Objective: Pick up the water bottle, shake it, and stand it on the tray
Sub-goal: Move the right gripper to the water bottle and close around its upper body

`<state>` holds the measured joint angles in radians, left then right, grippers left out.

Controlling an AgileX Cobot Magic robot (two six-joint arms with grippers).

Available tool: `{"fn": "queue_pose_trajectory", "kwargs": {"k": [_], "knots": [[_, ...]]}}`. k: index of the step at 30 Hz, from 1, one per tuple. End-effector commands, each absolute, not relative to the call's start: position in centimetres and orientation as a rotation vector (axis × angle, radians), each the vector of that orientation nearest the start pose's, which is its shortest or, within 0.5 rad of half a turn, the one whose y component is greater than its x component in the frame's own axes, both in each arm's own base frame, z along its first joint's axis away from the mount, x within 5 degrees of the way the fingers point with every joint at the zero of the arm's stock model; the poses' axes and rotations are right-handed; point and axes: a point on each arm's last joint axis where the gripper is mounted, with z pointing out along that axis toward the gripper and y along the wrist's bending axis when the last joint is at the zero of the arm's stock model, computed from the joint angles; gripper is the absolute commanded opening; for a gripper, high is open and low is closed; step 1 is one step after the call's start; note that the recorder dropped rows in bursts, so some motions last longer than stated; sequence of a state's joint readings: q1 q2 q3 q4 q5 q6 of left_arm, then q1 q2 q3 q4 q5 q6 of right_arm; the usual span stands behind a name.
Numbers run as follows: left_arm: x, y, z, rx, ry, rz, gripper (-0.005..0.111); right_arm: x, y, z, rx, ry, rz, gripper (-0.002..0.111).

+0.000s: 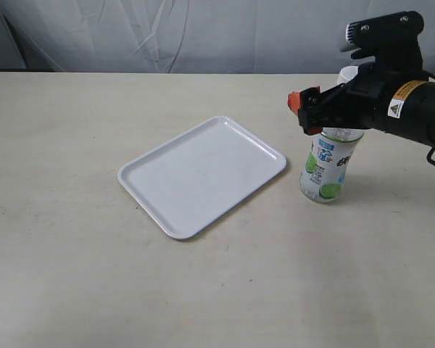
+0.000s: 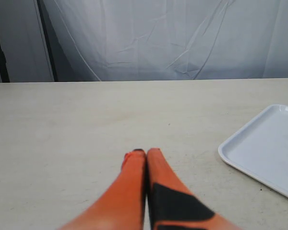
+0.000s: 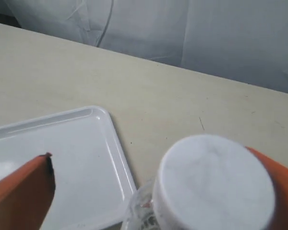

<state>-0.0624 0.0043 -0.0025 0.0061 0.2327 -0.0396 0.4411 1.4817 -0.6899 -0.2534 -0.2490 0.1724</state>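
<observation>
The water bottle (image 1: 329,168) stands upright on the table just right of the white tray (image 1: 203,174), apart from it. Its white cap (image 3: 213,184) fills the lower part of the right wrist view, with the tray (image 3: 72,158) beyond it. My right gripper (image 1: 325,109) is open and straddles the bottle's neck. One orange finger (image 3: 24,191) stands well clear of the cap, and the other finger (image 3: 278,182) lies close against it. My left gripper (image 2: 146,152) is shut and empty, high over bare table, with a corner of the tray (image 2: 264,148) off to one side.
The beige table (image 1: 72,254) stretches wide around the tray. A grey cloth backdrop (image 1: 167,32) hangs behind the far edge. The right arm's black body (image 1: 413,109) reaches in from the right side.
</observation>
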Motion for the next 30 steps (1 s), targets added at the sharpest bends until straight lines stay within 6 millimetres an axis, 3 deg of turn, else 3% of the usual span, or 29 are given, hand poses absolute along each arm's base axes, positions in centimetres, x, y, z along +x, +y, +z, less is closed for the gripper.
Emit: {"fn": "queue_pose_trajectory", "kwargs": {"k": [1, 12, 30], "knots": [[5.5, -0.3, 19.2, 0.019, 1.716, -0.073, 0.000, 27.3, 13.6, 21.2, -0.578, 1.985, 0.290, 0.096], [5.5, -0.3, 19.2, 0.019, 1.716, -0.073, 0.000, 27.8, 13.8, 18.8, -0.589, 2.063, 0.285, 0.096], [5.5, -0.3, 19.2, 0.019, 1.716, -0.073, 0.000, 27.8, 13.7, 18.0, -0.597, 2.110, 0.269, 0.096]]}}
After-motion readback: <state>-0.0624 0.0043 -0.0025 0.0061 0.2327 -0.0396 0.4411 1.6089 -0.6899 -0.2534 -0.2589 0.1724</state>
